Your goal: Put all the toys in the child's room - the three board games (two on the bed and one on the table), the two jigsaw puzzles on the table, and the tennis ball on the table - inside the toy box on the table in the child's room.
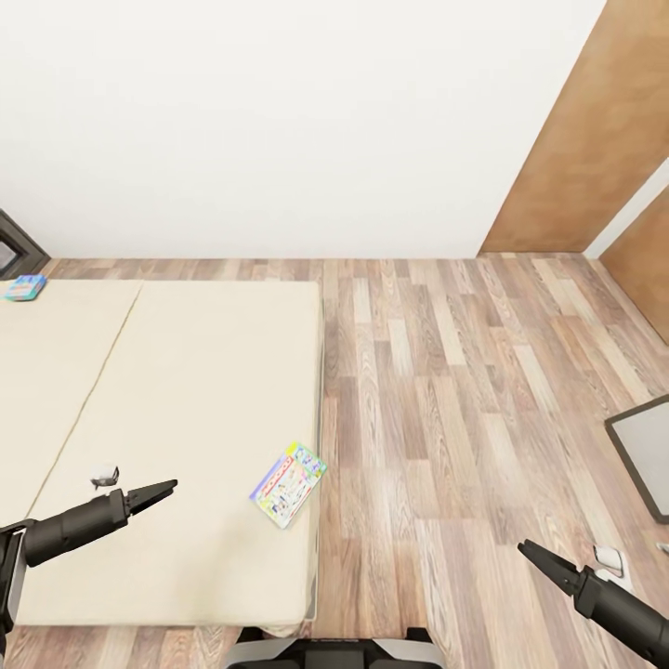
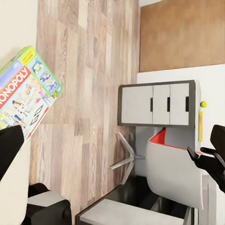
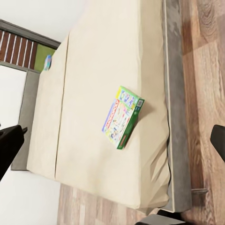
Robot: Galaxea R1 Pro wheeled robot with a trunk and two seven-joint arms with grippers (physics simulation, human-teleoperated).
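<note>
The Monopoly board game (image 1: 288,484) lies flat on the beige bed (image 1: 186,390), close to its right edge. A small blue board game (image 1: 25,287) sits at the bed's far left by the headboard. My left gripper (image 1: 165,489) hovers over the mattress, left of the Monopoly box, and its fingers (image 2: 9,147) stand wide apart and empty. My right gripper (image 1: 531,552) hangs open over the floor, right of the bed. The tennis ball (image 2: 203,104) rests on the table (image 2: 157,104). The toy box and jigsaw puzzles are out of view.
Wood floor (image 1: 446,390) stretches between the bed and the table's corner (image 1: 646,451) at the right. A red chair with a white shell (image 2: 173,173) stands at the table. A white wall and brown panels (image 1: 595,139) close the back. My base (image 1: 325,650) touches the bed's foot.
</note>
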